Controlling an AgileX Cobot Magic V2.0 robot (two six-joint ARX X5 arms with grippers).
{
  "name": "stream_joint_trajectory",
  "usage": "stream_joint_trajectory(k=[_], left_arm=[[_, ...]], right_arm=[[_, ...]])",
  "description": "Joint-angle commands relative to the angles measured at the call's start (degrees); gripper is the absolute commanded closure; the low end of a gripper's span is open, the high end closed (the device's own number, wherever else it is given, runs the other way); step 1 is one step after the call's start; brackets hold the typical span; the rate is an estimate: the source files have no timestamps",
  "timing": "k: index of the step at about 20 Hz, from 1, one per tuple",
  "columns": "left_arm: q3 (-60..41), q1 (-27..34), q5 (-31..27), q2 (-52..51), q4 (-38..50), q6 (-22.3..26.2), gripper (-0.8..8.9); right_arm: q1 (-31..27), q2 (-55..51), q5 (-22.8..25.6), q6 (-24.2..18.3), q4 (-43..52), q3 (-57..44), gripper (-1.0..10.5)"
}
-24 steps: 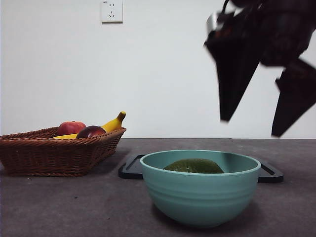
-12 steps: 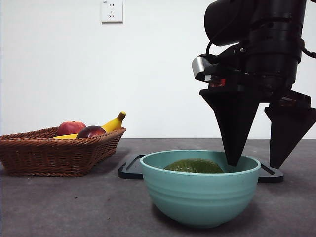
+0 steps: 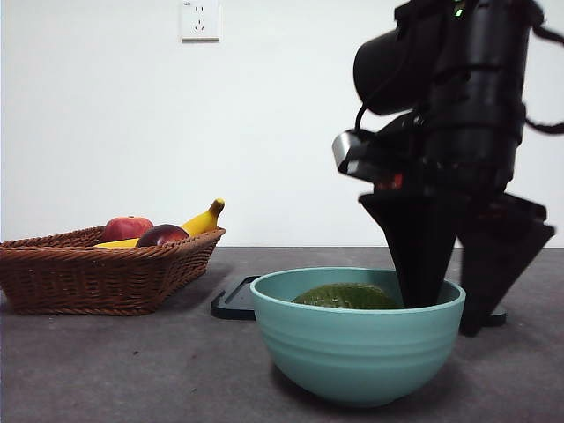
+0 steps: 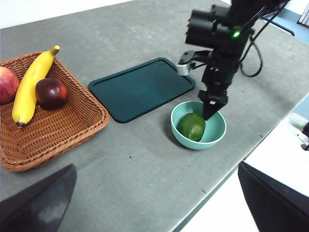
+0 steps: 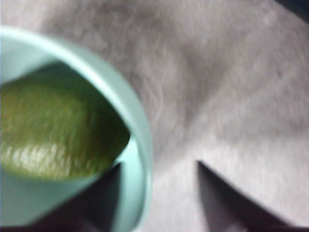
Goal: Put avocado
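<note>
- Right gripper fingers were half open and closing, straddling the bowl rim: one inside beside the avocado, one outside.
- Avocado lay in the bowl, ungripped.
- Left gripper waited apart, fingers spread wide, holding nothing.
- Basket held an apple, a banana and a plum.

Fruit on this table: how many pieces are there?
4. The avocado lies in the teal bowl; the apple, banana and a dark red fruit lie in the wicker basket. None seems hidden.
</note>
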Motion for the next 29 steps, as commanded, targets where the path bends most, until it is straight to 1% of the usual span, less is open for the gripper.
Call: stream_joint_trajectory(k=[1,7,10,12,15,18,23,26,28,29], left_arm=[[0.59,-0.55,-0.31,0.07,0.57,-0.13,2.59],[0.59,-0.55,-0.31,0.07,0.63,-0.11,2.59],[0.59,-0.55,-0.31,0.07,0.63,-0.09,2.59],[0.59,-0.55,-0.31,0.07,0.59,-0.09,2.59],[0.59,-0.55,-0.31,0.07,0.63,0.07,2.59],[0.59,-0.55,-0.31,0.07,0.63,0.13,2.59],[0.59,-0.55,-0.31,0.07,0.63,0.31,2.59],[0.59,-0.55,-0.31,0.07,0.63,0.55,2.59],[0.59,-0.55,-0.31,0.07,0.61,0.52,2.59],[0.59,-0.55,-0.31,0.07,0.61,0.55,2.59]], right_arm=[[0.7,0.87,-0.11,0.98,1.31,0.79,9.4],[0.5,0.83,-0.07,2.03,0.68,2.43,9.4],[-1.53,1.05,0.13,2.21,-0.98,6.08,9.4],[-3.89,2.43,0.39,1.84,-3.17,9.86,9.4],[-7.87,7.8,0.39,0.07,-6.82,18.08,9.4],[-10.84,14.32,0.39,-0.72,-8.2,26.47,9.4],[-13.81,26.47,0.35,-0.55,-10.56,41.22,9.4],[-14.88,30.08,0.02,0.04,-10.23,43.34,9.4],[-15.1,30.12,-0.13,-0.66,-10.27,43.39,9.4],[-15.15,30.12,-0.07,-0.63,-10.56,43.47,9.1]])
